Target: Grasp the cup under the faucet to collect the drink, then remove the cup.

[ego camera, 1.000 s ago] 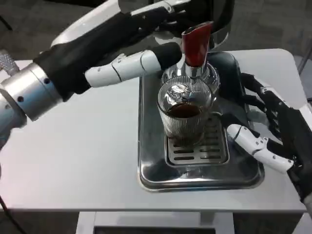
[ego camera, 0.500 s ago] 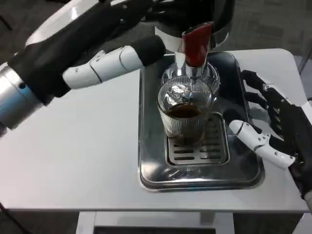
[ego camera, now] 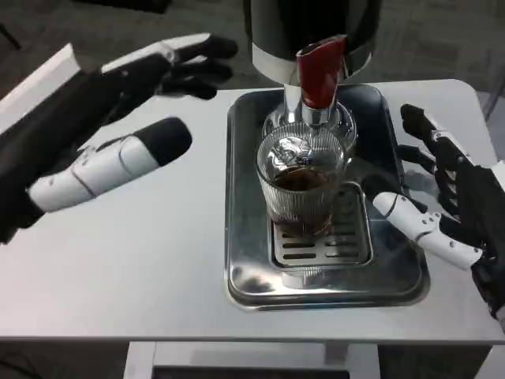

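Observation:
A ribbed clear glass cup (ego camera: 302, 188) holding dark drink stands on the slotted drip grate (ego camera: 319, 243), right under the faucet with the red lever (ego camera: 319, 71). My left hand (ego camera: 118, 118) hovers open over the table to the left of the dispenser, fingers spread, holding nothing. Right of the cup, at the tray's edge, my right hand (ego camera: 446, 207) is open with its thumb pointing toward the cup, a small gap away from the glass.
The steel drip tray (ego camera: 245, 272) fills the table's middle. The black dispenser body (ego camera: 312, 28) rises at the back behind the faucet. White tabletop (ego camera: 126, 268) lies to the left and in front.
My left hand has pulled away from the faucet lever, moving left and toward me. My right hand has barely moved. The cup stays put.

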Robot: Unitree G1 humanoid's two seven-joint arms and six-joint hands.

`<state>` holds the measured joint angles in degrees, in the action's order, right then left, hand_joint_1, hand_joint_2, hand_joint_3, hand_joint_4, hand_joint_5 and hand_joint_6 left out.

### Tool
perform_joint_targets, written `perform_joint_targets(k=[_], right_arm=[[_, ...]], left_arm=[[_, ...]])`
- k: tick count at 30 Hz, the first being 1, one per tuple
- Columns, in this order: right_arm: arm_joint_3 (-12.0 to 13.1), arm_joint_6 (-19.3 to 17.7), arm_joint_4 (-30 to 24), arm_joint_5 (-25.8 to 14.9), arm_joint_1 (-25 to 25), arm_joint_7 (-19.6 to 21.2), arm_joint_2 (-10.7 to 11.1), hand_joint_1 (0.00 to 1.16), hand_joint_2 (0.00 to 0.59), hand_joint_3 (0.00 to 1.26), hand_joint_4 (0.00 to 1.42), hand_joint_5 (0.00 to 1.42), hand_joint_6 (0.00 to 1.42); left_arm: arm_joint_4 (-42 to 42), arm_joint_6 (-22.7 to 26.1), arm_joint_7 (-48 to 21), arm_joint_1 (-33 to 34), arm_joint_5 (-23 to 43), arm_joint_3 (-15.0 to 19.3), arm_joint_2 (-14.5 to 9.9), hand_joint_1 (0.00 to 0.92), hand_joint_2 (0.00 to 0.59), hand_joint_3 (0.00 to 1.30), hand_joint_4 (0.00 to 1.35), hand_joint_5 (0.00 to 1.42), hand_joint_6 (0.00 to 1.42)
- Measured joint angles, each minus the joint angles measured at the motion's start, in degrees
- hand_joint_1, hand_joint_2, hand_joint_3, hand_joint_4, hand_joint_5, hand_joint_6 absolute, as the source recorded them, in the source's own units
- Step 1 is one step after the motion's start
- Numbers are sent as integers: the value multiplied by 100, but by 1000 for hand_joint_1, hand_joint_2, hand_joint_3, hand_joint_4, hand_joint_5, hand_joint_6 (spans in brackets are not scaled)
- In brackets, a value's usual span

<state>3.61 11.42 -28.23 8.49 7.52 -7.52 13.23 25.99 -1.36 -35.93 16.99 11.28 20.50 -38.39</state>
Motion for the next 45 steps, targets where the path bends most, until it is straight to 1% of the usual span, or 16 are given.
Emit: perform_joint_targets(k=[3,10,14,20,26,32,38,42,45], right_arm=[[-8,-3,94,-45,46,-53,63,547,223,36,26,112,220],[-42,-80,302,-131,186,-180,159,547,221,7,1,74,197],[-70,-142,361,-165,223,-252,208,547,221,5,0,62,180],[-128,-272,483,-227,255,-316,247,557,214,5,0,51,177],[-222,-335,552,-241,270,-413,281,560,213,0,0,41,177],[-358,-446,608,-211,304,-472,299,561,213,0,0,40,169],[-435,-568,760,-100,319,-438,295,564,213,0,0,17,145],[-471,-637,834,-55,365,-374,283,600,208,0,0,0,129],[-550,-650,911,63,441,-288,243,610,214,0,0,0,115]], left_arm=[[87,-1,4,-353,75,225,1,0,95,187,214,235,174],[227,-34,12,-1021,172,560,9,0,95,189,220,241,176],[253,-66,14,-1281,180,608,24,0,95,194,221,245,177],[276,-132,65,-1722,180,766,128,0,94,199,222,249,178],[275,-171,124,-1948,179,795,162,0,94,200,225,250,179],[284,-196,176,-2163,177,806,247,0,94,201,230,250,179],[390,-206,194,-2375,176,818,286,0,94,204,234,251,180],[471,-207,236,-2464,175,833,303,0,93,207,241,255,180],[538,-207,269,-2554,175,865,305,0,93,209,243,258,180]])
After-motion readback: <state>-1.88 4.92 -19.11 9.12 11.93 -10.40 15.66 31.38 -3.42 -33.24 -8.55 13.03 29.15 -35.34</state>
